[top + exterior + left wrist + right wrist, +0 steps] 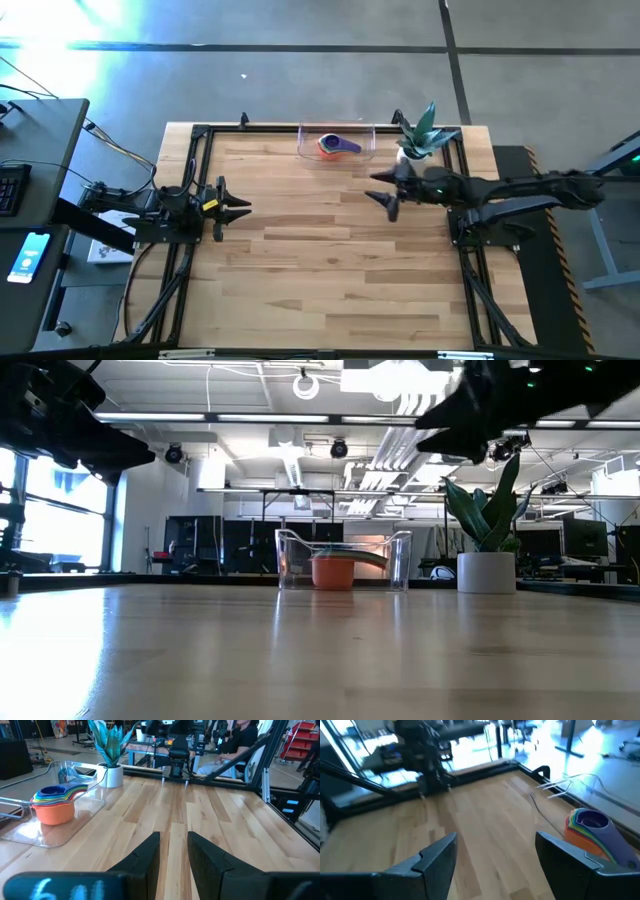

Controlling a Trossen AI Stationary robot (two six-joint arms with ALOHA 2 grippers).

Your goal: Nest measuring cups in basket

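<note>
The measuring cups [337, 146] sit nested in one stack, orange outermost and purple on top, inside the clear basket [305, 150] at the table's far edge. The stack also shows in the low view [333, 570] and in both wrist views [55, 802] [592, 832]. My right gripper [380, 188] hovers open above the table, right of the basket and near the plant, with nothing between its fingers [440, 855]. My left gripper [238, 207] waits at the table's left side, its fingers [145, 855] a small gap apart and holding nothing.
A white pot with a green plant [415, 145] stands just right of the basket, close to my right gripper. A black frame [200, 135] edges the table. A person [240, 740] sits beyond the table's right side. Bare wood [330, 250] fills the middle and near part.
</note>
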